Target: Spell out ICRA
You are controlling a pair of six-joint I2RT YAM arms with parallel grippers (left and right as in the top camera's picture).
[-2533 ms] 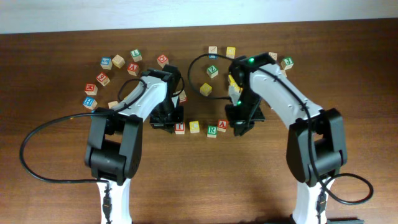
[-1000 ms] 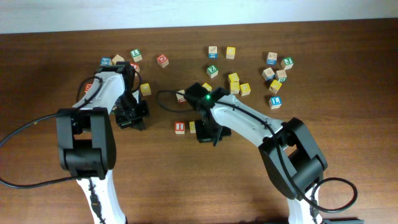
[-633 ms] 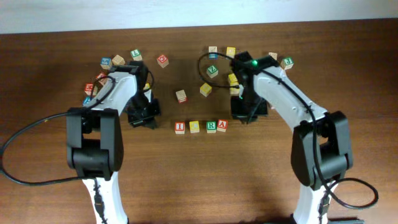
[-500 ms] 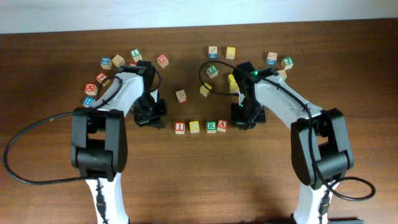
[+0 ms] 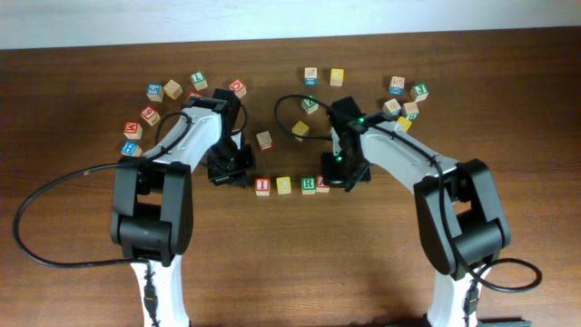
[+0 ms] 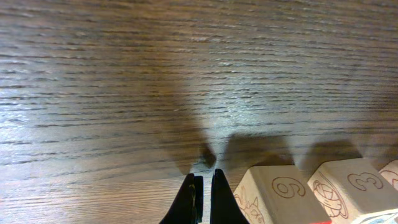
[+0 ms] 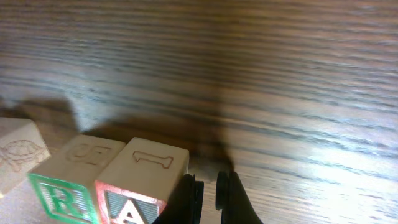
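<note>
Seeing left end effector pinched shut on nothing, tips sitting just beside I cube; right end effector likewise squeezed closed, empty, just beside A cube. Reading I, C cube, R cube, A in one row on surface. Judging spelling done; only backing off and maybe tightening row left. Losing part of A cube under right end effector overhead; getting only side carvings in left wrist view; not telling whether tips are touching cubes. Ignoring spare cubes behind.

Left hand now closer in beside the I cube; right hand closer in beside the A cube
</note>
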